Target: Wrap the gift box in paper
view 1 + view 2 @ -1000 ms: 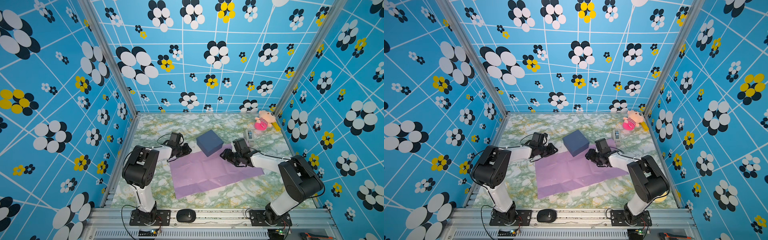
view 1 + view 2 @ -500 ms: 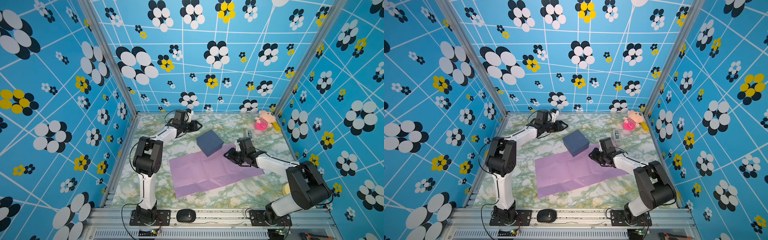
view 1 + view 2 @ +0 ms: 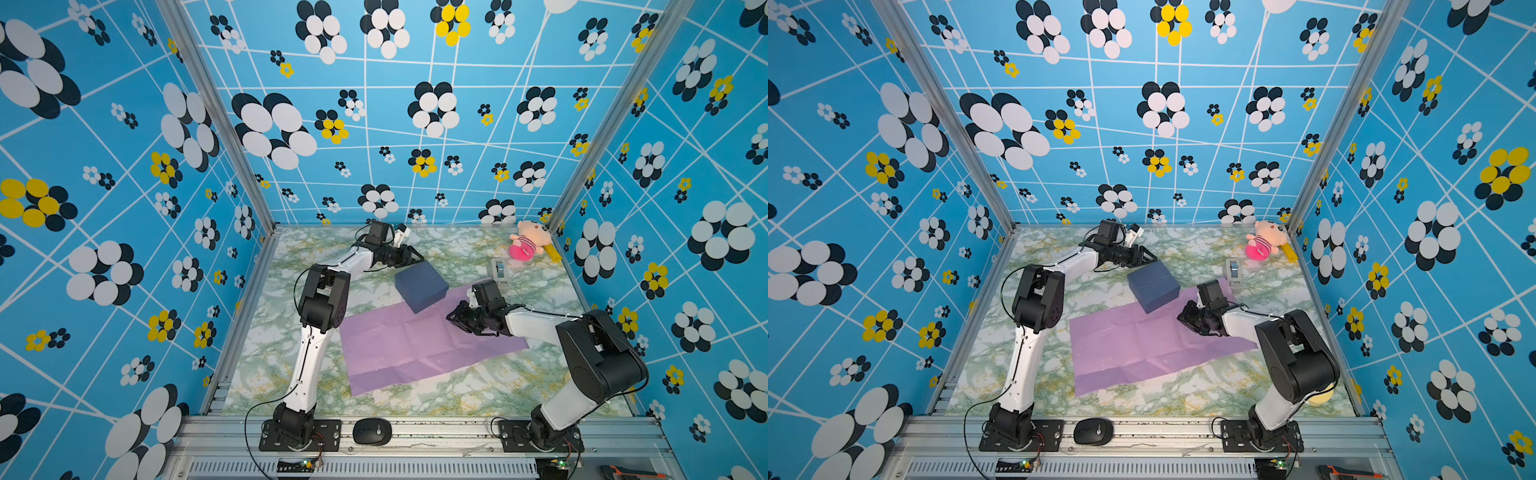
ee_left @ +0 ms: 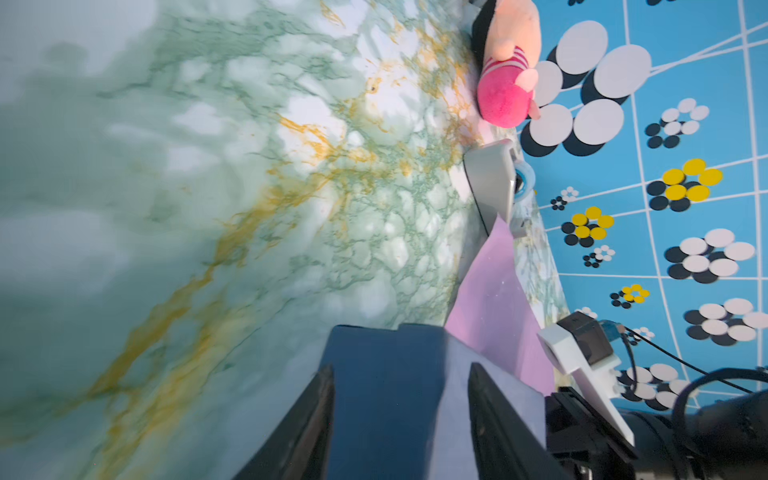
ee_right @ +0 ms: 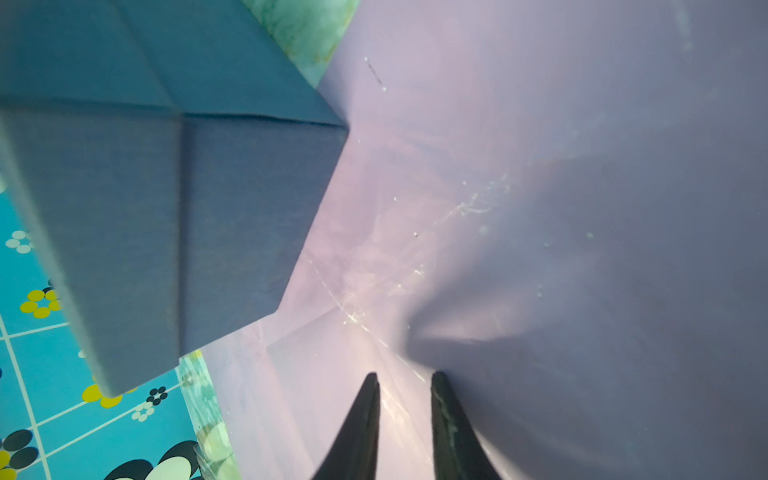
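Observation:
The navy gift box (image 3: 420, 289) (image 3: 1152, 286) sits at the far edge of the lilac paper (image 3: 415, 353) (image 3: 1142, 349), one corner resting on the sheet. My left gripper (image 3: 417, 257) (image 3: 1150, 257) is open just behind the box's far-left corner. In the left wrist view the box (image 4: 390, 374) shows between and beyond my left gripper's (image 4: 401, 368) fingers. My right gripper (image 3: 454, 320) (image 3: 1185, 318) rests on the paper's right part, beside the box. In the right wrist view my right gripper (image 5: 405, 377) has a narrow gap, and the paper (image 5: 519, 208) puckers beside one fingertip (image 5: 439, 384).
A grey tape dispenser (image 3: 500, 270) (image 3: 1234, 270) (image 4: 492, 183) stands just past the paper's far right corner. A pink plush toy (image 3: 528, 245) (image 3: 1262, 245) lies in the back right corner. A black mouse (image 3: 372, 432) sits on the front rail. Patterned walls enclose three sides.
My left arm has swung from the paper's left corner to behind the box, and its jaws have widened. The right gripper's jaws have narrowed on the paper.

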You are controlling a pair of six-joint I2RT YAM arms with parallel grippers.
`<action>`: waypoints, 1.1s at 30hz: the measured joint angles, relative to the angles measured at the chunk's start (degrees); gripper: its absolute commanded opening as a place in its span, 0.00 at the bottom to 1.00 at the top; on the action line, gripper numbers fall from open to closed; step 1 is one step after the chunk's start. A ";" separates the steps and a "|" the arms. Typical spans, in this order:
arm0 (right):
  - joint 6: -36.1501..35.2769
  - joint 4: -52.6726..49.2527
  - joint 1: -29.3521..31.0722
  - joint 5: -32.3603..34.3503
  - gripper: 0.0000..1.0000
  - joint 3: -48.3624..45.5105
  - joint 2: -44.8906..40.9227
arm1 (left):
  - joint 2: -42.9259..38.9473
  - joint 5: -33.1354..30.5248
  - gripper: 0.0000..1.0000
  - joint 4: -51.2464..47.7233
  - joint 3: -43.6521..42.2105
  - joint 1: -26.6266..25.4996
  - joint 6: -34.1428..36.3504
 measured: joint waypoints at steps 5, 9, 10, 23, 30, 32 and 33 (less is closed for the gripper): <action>0.09 1.60 -0.07 -0.07 0.24 -0.50 0.24 | 0.55 4.59 0.51 -0.22 0.83 -1.46 0.52; 0.28 3.10 -0.07 -0.07 0.23 -1.05 0.33 | 0.66 7.28 0.50 -1.99 1.09 -2.34 2.69; 0.26 3.21 -0.07 -0.07 0.24 -1.09 0.33 | 0.66 7.63 0.50 -2.60 1.11 -2.51 3.21; -1.81 -6.82 -4.96 3.74 0.24 -6.88 -15.06 | 0.66 8.63 0.50 -7.58 1.14 -2.91 8.17; -1.22 -5.44 -5.97 3.52 0.18 -7.13 -9.29 | 0.66 9.64 0.50 -9.22 1.14 -3.23 10.12; -0.72 -4.11 -6.01 3.52 0.18 -7.13 -8.66 | 0.66 9.99 0.50 -9.77 1.14 -3.50 10.71; -0.57 -3.41 -6.01 3.54 0.17 -7.13 -8.37 | 0.66 10.21 0.50 -10.08 1.14 -3.69 10.97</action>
